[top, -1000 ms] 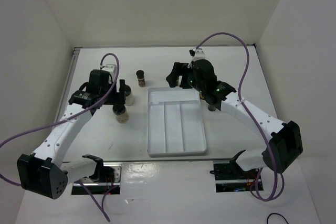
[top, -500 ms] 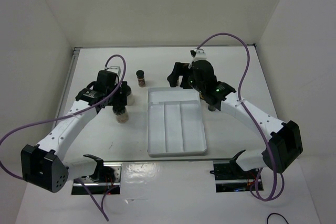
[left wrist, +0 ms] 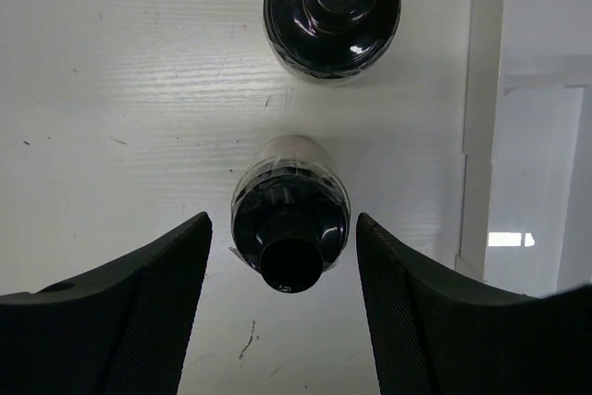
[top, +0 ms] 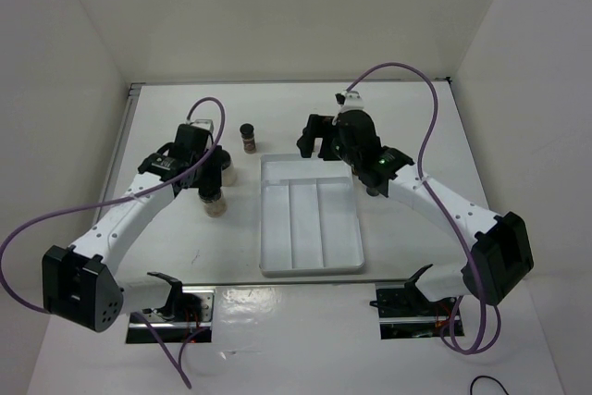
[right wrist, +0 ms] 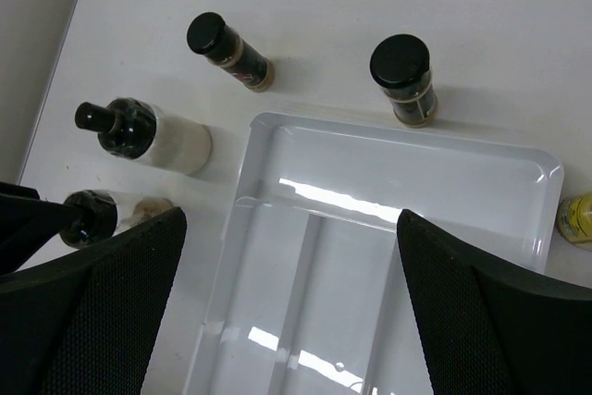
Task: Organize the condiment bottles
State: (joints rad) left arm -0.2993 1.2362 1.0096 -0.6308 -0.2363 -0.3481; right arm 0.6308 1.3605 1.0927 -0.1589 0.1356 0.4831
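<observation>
My left gripper [left wrist: 282, 228] hangs open over a squat black-capped jar [left wrist: 289, 238], one finger on each side with a gap to the glass. In the top view that jar [top: 214, 203] stands just below the left gripper [top: 214, 179]. A second squat jar [left wrist: 333, 11] stands just beyond it. Behind the tray's far edge are two small brown bottles [right wrist: 222, 48] [right wrist: 403, 79]. A yellow bottle [right wrist: 575, 219] stands by the tray's far right corner. My right gripper [right wrist: 291, 219] is open and holds nothing, above the tray's far end.
The white four-compartment tray [top: 310, 228] lies in the middle of the table with nothing in it. White walls close the table at the left, back and right. The right arm [top: 435, 196] reaches over the table right of the tray.
The left arm has come down a little over the squat jar and its jaws have narrowed around it. The right arm has barely moved.
</observation>
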